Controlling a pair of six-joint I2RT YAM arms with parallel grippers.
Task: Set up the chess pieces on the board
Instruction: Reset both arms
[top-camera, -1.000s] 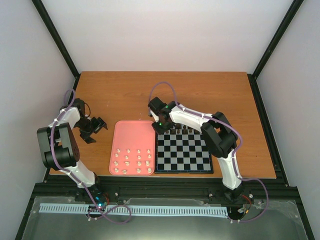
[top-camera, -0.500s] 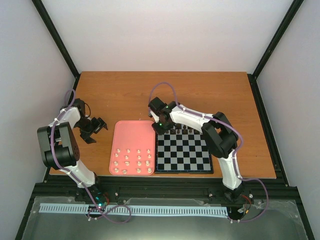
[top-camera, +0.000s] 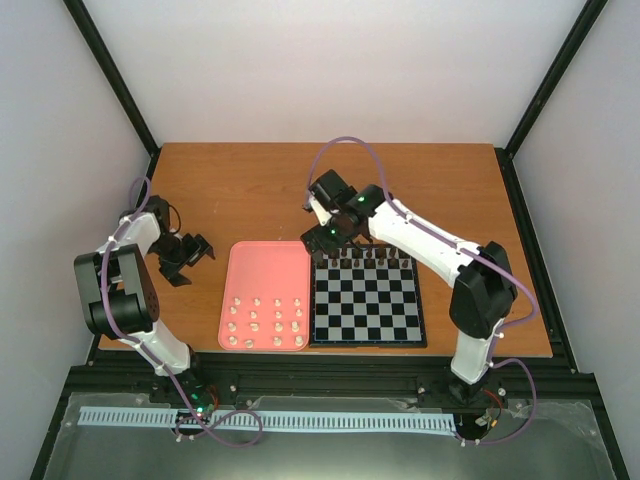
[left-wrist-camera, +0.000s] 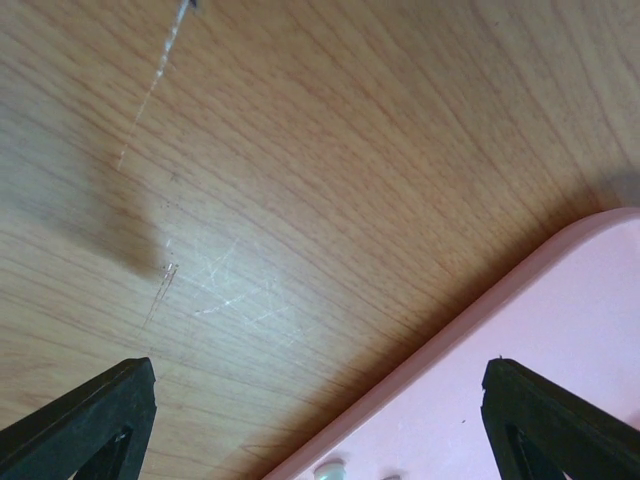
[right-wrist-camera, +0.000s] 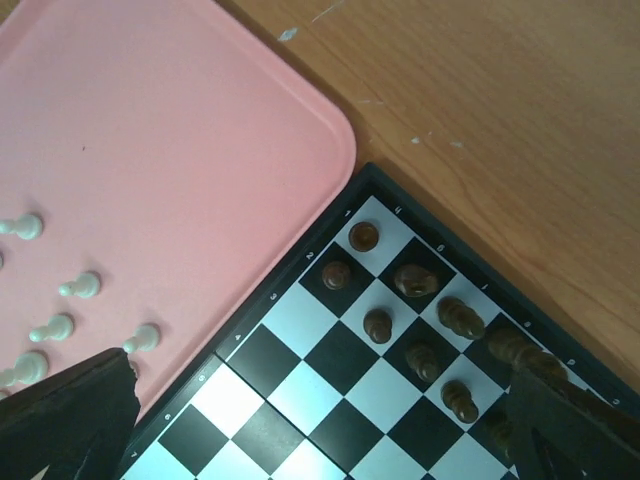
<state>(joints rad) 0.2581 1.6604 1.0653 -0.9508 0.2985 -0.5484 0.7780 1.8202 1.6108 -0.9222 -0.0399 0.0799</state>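
Hovering over the far-left corner of the board (top-camera: 365, 305), right gripper (right-wrist-camera: 320, 370) has fingers spread wide, nothing between. Dark chess pieces (right-wrist-camera: 378, 325) stand on its two far rows. Pink tray (top-camera: 265, 265) butts the board's left edge, holding cream pieces (top-camera: 265, 320) near its front. Left gripper (top-camera: 185, 255) is spread, empty, over table (top-camera: 250, 190) beside the tray.

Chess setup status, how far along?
Done: dark pieces stand in two rows along the board's far edge. In hand: nothing; right gripper open over its far-left corner, left gripper open beside the pink tray. Left: white pieces on that tray.
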